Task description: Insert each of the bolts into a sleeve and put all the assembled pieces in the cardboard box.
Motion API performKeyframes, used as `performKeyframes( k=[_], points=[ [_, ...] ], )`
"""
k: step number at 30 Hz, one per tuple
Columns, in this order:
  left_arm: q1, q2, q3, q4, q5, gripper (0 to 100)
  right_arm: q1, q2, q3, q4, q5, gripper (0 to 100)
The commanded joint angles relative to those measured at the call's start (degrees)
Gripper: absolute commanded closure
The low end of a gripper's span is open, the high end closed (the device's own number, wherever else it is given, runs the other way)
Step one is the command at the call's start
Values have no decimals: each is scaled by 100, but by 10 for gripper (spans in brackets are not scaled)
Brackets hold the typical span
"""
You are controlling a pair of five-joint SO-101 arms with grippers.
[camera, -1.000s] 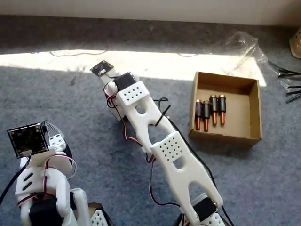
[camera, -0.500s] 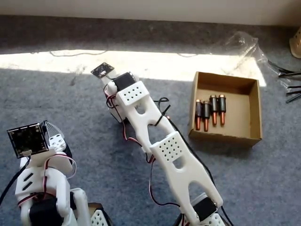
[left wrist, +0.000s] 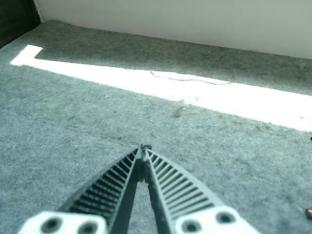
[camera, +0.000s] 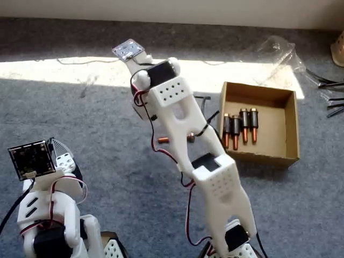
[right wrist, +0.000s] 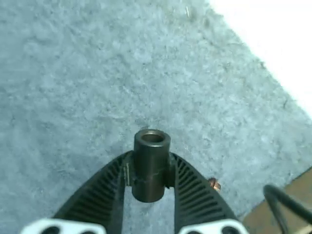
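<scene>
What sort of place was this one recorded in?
Probably an indoor room rather than a workshop: the work surface is grey carpet, a pale wall runs along its far edge, and a strip of sunlight falls across it.

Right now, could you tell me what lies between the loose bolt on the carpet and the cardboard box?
In the high view, the right arm and its black cable cross above the carpet between the bolt and the box.
</scene>
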Motion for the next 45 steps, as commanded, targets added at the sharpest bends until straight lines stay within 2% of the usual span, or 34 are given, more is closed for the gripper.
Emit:
performKeyframes(
  k=[1,4,9,14,18,22,30,34,41,45],
  points=[
    [198,22,-13,-88,-53,995,92,-1824,708,110,-44,995],
    [646,31,-13,-88,-62,995,127,-2879,1411,101,-44,995],
    [1262,40,-13,-114,-123,995,699,-4444,2404,101,-35,995],
    [1771,40,154,-141,-1178,995,1367,-5666,3415,92,-35,995],
    [1859,40,620,-686,-1688,995,1613,-6448,4198,84,-35,995],
    [1859,48,910,-1134,-1723,995,1798,-7301,4910,-215,-35,995],
    [1868,119,435,-782,-1758,995,1912,-8971,6738,-1095,-26,995],
    [2123,998,-22,-527,-2303,995,1912,-9560,7600,-1499,-26,995],
    [2721,3301,-1358,-431,-2330,995,1921,-10308,8927,-2053,-26,995],
    [3354,4523,-2149,149,-2699,995,1921,-10826,9903,-2624,-62,995]
  ],
)
